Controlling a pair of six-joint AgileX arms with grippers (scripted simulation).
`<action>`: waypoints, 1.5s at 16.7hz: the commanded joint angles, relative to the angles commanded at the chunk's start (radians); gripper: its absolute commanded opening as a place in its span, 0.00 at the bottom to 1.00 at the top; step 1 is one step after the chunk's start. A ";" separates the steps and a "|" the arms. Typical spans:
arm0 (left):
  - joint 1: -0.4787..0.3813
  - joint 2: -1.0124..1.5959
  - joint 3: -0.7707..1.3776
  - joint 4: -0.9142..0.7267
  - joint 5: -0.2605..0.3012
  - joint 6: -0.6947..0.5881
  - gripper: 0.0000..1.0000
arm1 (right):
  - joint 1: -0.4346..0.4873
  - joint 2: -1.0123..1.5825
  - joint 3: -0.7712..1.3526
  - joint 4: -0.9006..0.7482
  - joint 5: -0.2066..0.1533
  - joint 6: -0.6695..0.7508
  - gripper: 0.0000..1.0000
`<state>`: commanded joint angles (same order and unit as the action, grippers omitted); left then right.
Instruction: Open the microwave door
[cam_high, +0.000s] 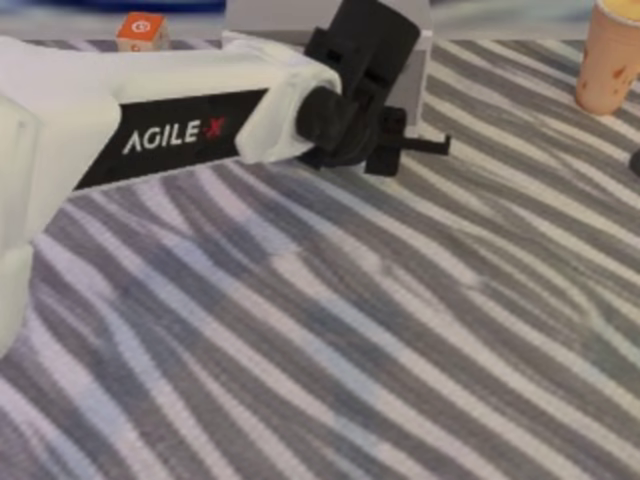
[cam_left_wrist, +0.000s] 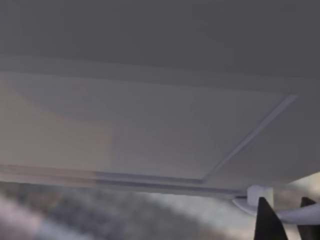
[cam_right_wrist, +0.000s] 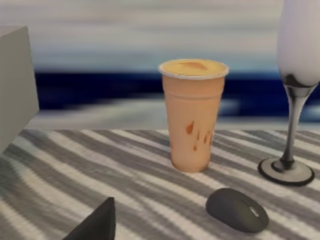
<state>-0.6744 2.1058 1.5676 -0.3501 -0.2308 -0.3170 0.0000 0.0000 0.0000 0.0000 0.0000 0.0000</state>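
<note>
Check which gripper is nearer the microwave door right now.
Left. The left gripper is right at the microwave door, fingertips by its handle. The right arm is outside the top view; its wrist camera sees the microwave farther off.

Orange cup (cam_right_wrist: 192, 115), dark mouse (cam_right_wrist: 237, 210), wine glass (cam_right_wrist: 295, 95), orange-topped cube (cam_high: 141, 31)
</note>
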 joint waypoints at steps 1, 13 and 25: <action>0.000 0.000 0.000 0.000 0.000 0.000 0.00 | 0.000 0.000 0.000 0.000 0.000 0.000 1.00; 0.000 0.000 0.000 0.000 0.000 0.000 0.00 | 0.000 0.000 0.000 0.000 0.000 0.000 1.00; 0.007 -0.024 -0.038 0.021 0.025 0.032 0.00 | 0.000 0.000 0.000 0.000 0.000 0.000 1.00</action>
<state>-0.6678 2.0820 1.5296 -0.3291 -0.2058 -0.2853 0.0000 0.0000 0.0000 0.0000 0.0000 0.0000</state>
